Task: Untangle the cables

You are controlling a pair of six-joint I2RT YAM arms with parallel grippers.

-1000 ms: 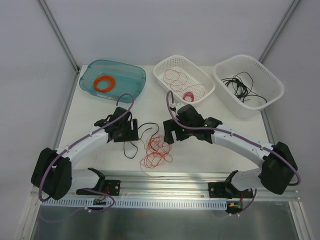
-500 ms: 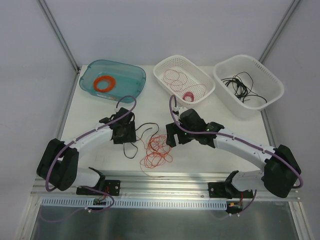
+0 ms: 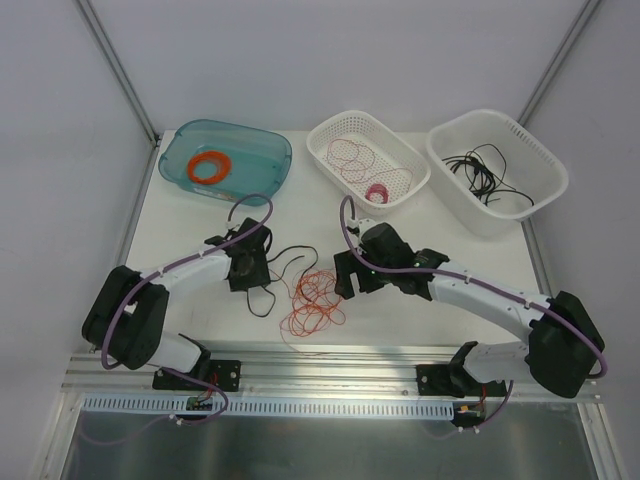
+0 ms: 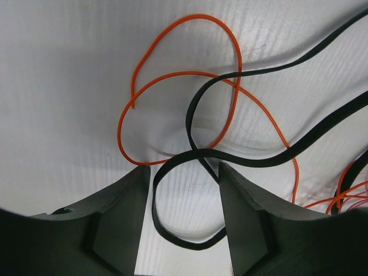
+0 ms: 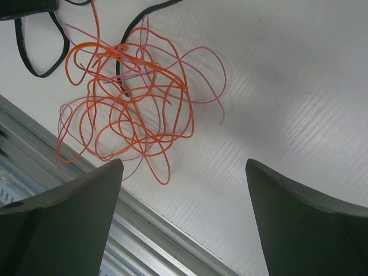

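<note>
While thin black cable [image 4: 198, 151] loops inside spread left claw [image 4: 184, 168] | right claw [image 5: 184, 164] spread beside curly orange tangle [image 5: 127, 98]

No text, label, brand mark or number was legible anywhere in the three views.
</note>
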